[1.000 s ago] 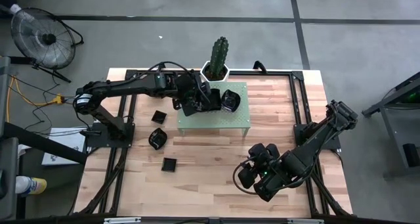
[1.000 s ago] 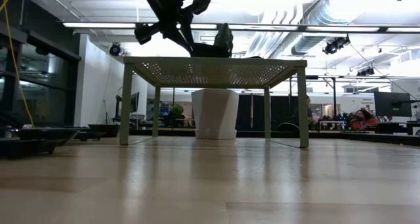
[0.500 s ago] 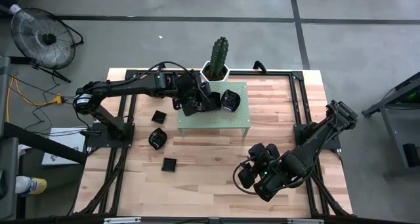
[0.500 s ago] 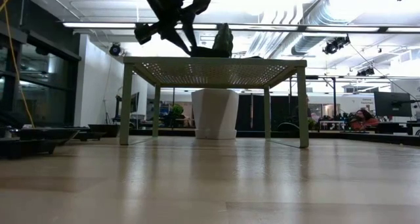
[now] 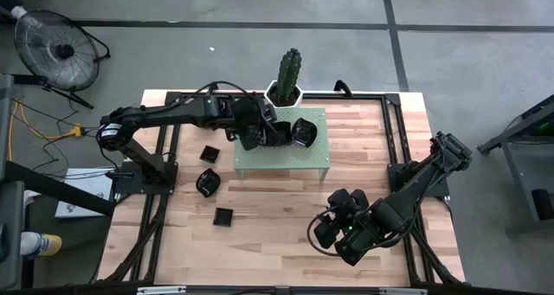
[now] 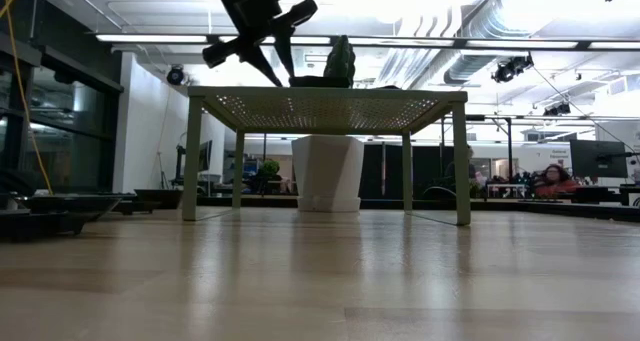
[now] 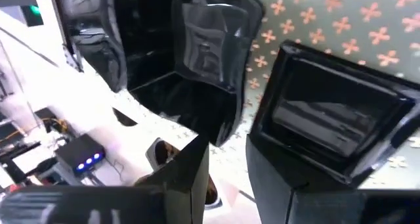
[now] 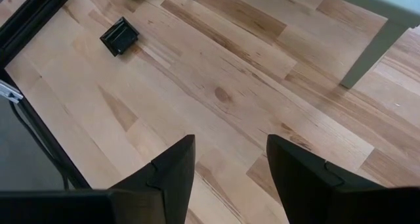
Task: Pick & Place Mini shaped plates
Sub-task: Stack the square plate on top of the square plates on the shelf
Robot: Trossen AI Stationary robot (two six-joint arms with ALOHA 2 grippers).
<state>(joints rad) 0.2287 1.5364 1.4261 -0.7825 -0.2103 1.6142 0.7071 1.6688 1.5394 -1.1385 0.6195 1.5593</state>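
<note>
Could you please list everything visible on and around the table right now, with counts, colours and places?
Plates on the stand: at least two, glossy black, on the stand's far part; exact count unclear.
Plates on the table: three, black, on the wood left of the stand.
Perforated stand: one, pale green, centre-far of the table.
Cactus: one, green, in a white pot beyond the stand.
Table: one, light wood.
Fan: one, dark, on the floor at far left.
Left gripper: over the stand, at the plates there.
Right gripper: open, over bare table at near right.
</note>
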